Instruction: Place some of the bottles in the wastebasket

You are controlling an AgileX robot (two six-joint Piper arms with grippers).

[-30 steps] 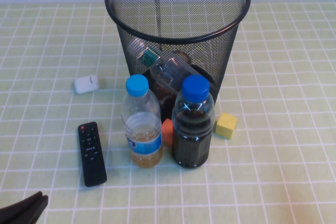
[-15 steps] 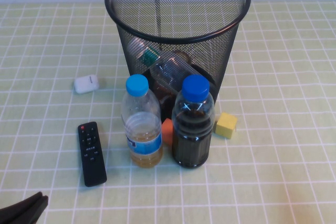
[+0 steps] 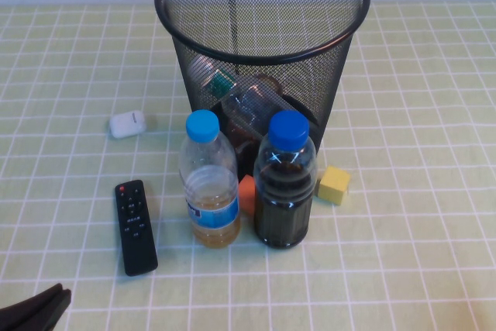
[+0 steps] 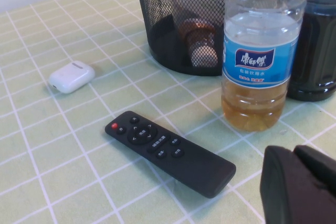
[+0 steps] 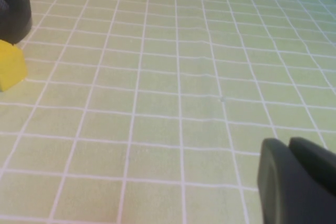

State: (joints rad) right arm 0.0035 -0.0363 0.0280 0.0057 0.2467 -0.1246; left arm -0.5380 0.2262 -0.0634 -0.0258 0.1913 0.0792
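Where round black wire mesh forms the wastebasket (image 3: 262, 44): two clear plastic bottles (image 3: 252, 106) lying inside. Left gripper (image 4: 302, 184) near remote (image 4: 169, 150), shut, empty. Right gripper (image 5: 296, 182) over checked cloth (image 5: 173, 77), shut, empty.

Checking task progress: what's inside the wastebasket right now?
Through the mesh of the wastebasket, clear bottles lie tilted at the bottom, one showing a green label. The count is unclear behind the standing bottles. Left gripper and right gripper sit shut, near the table's front edge.

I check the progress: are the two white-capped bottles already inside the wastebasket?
Inside. The bottles lie tipped behind the wastebasket mesh, low in it. Left hand and right hand, both shut, are low near the robot.
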